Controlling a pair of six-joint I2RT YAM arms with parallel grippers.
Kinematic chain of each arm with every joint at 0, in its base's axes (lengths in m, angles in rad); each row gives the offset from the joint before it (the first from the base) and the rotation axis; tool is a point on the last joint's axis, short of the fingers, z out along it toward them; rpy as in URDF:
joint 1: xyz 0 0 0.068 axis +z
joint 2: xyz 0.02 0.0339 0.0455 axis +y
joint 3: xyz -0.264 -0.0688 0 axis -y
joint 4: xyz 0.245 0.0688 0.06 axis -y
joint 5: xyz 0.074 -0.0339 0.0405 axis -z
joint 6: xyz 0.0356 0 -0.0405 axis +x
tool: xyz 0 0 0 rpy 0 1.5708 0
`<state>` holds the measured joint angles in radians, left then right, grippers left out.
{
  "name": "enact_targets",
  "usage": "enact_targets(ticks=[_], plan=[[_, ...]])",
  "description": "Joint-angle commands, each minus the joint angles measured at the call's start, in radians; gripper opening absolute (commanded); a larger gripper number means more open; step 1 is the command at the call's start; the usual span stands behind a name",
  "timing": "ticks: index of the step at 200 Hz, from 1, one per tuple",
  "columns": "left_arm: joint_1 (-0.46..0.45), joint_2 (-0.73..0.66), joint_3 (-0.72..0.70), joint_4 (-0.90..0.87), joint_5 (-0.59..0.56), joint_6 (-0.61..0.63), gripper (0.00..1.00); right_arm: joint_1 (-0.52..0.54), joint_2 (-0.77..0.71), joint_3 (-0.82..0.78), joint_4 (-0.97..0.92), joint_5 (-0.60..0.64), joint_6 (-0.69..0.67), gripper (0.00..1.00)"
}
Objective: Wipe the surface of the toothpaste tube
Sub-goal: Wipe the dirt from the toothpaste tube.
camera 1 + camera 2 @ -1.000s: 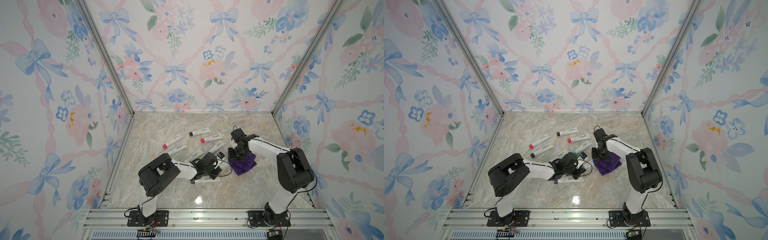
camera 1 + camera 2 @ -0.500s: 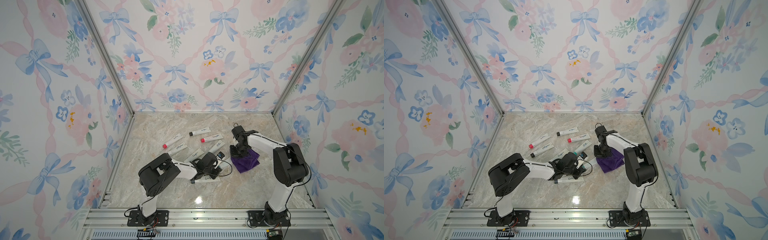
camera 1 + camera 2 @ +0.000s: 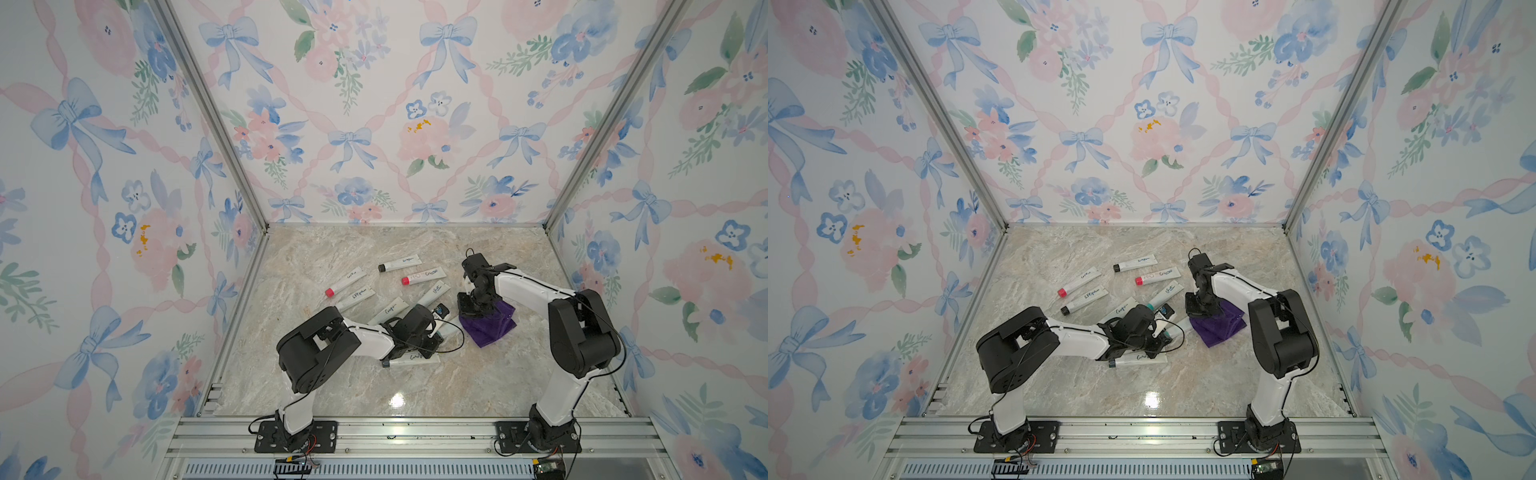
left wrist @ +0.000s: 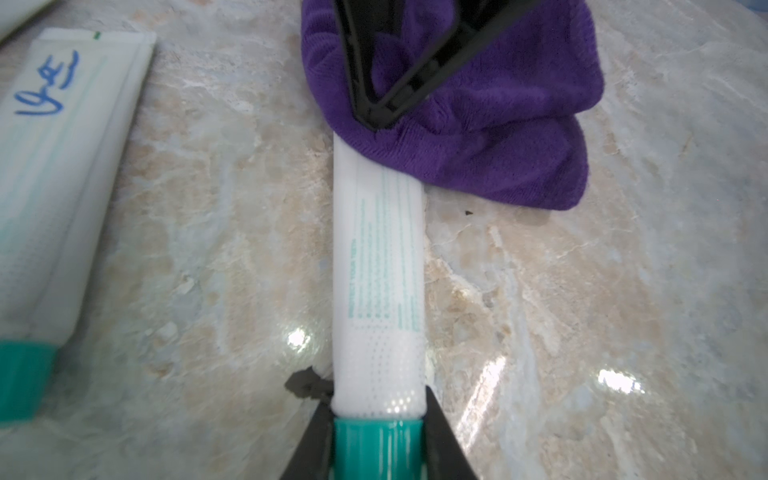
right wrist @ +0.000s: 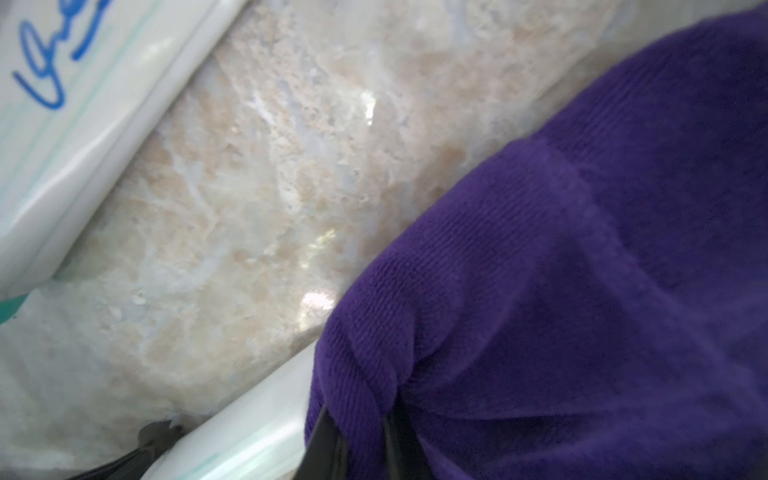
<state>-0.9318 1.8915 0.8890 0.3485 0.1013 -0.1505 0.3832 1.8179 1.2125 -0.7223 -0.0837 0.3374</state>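
Note:
My left gripper is shut on the teal cap of a white toothpaste tube that lies flat on the marble, running away from the gripper. A bunched purple cloth covers the tube's far end. My right gripper is shut on a fold of that purple cloth and presses it down on the tube. In both top views the tube runs between the left gripper and the right gripper.
Several other tubes lie on the marble behind and left of the grippers, among them a red-capped tube, a black-capped tube and one with blue writing. Another tube lies under the left arm. Walls close in three sides.
The right gripper and the purple cloth have shifted slightly over the tube's far end. The left arm has kept its hold and has not moved.

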Motion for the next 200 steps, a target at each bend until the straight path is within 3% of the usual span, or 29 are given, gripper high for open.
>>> enact_targets(ticks=[1, 28, 80, 110, 144, 200], plan=[[0.001, 0.024, 0.002, -0.017, -0.006, 0.002, 0.11, 0.084, -0.027, -0.059, -0.023, -0.168, 0.018, 0.15], [0.000, 0.021, 0.002, -0.019, -0.008, 0.002, 0.11, 0.085, -0.036, -0.062, -0.026, -0.158, 0.017, 0.15], [0.000, 0.015, -0.002, -0.017, -0.011, 0.001, 0.11, -0.020, 0.067, 0.015, -0.104, 0.076, -0.017, 0.14], [0.001, 0.017, -0.002, -0.017, -0.011, 0.002, 0.11, -0.055, 0.090, 0.037, -0.114, 0.149, -0.024, 0.14], [0.000, 0.023, 0.001, -0.017, -0.009, 0.001, 0.11, -0.047, 0.082, 0.029, -0.094, 0.098, -0.021, 0.15], [0.001, 0.025, 0.001, -0.017, -0.009, 0.000, 0.11, 0.053, -0.018, -0.040, -0.022, -0.127, 0.030, 0.15]])
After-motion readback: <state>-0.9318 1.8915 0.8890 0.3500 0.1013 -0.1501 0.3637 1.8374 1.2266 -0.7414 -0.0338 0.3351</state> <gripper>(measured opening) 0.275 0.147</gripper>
